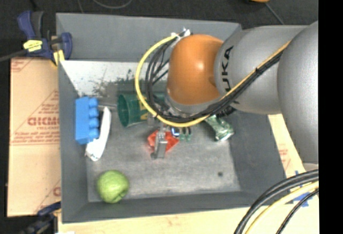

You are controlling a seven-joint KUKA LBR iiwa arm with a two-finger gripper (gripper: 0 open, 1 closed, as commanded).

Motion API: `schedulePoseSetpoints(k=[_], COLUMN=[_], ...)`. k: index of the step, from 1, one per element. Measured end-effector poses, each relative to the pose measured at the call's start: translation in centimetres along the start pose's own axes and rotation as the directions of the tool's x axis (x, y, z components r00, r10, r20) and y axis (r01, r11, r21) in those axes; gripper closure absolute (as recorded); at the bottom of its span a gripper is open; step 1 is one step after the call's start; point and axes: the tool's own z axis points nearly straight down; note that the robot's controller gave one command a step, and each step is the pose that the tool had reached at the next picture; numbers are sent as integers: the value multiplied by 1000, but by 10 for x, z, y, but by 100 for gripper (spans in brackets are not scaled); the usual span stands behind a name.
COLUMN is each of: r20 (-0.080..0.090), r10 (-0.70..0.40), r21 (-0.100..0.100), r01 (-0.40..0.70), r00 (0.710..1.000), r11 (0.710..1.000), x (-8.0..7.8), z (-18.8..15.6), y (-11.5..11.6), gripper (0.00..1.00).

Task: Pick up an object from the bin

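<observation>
My gripper reaches down from under the orange wrist cover into the middle of the bin. It is right at a small red thing lying on the bin floor, and part of that thing is hidden behind it. A dark green cup lies on its side just to the left, up against the cables. A crumpled green and white packet lies to the right, partly under the arm.
A blue ridged block with a white thing beside it lies by the left wall. A green apple sits in the front left corner. The arm covers the back right of the bin.
</observation>
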Motion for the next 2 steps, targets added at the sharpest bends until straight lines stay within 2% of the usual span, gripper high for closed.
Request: schedulePoseSetpoints(k=[1, 2], r20=[15, 15], r10=[-73, -20], r21=[-1, -5], r01=[73, 20], r00=[997, 1000], r11=[997, 1000], x=[8, -14], z=[27, 60], y=[-24, -53], gripper=[0, 0])
